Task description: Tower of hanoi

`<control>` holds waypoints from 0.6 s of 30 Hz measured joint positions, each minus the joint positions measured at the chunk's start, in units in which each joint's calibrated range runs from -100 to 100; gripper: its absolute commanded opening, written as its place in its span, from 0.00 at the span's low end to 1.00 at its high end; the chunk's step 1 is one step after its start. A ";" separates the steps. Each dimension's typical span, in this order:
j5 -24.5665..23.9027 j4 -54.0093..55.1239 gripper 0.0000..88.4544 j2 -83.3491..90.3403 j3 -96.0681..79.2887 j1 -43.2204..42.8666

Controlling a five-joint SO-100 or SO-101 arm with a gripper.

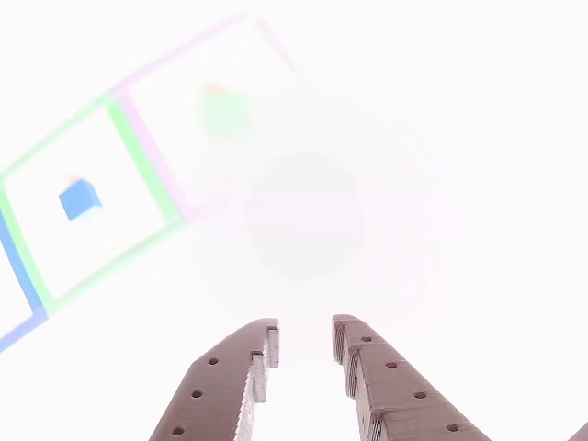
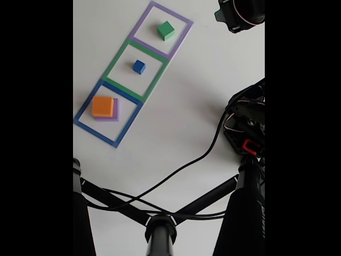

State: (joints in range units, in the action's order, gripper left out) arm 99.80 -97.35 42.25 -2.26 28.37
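Here, orange cube sits atop purple slab, pincer empty.

Small matte blue cube sits alone, approx. centred in the green square outline, flat on the table; also seen in the other view. Larger matte green cube sits in the purple outline, slightly rotated. Matte orange cube rests on the flat pale-purple square slab, offset toward its left edge, both w/in the blue outline.
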 measured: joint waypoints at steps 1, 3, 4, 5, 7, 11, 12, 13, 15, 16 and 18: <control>0.20 0.72 0.16 0.00 -0.61 -0.08; 0.20 3.77 0.23 0.17 -3.48 -0.49; 0.20 6.02 0.25 0.59 -5.74 -0.49; 0.20 8.67 0.26 1.18 -8.53 -0.25; 0.20 14.69 0.29 2.36 -14.80 0.08; 0.20 29.61 0.33 4.22 -28.89 0.57; 0.20 33.55 0.33 4.39 -32.55 0.74; 0.20 37.24 0.33 4.56 -35.94 0.98; 0.20 44.06 0.34 4.64 -41.78 1.23; 0.20 47.67 0.34 4.64 -44.65 1.23; 0.20 54.90 0.34 4.64 -50.57 1.23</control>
State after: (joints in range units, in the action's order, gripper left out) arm 100.00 -42.46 46.90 -52.83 29.59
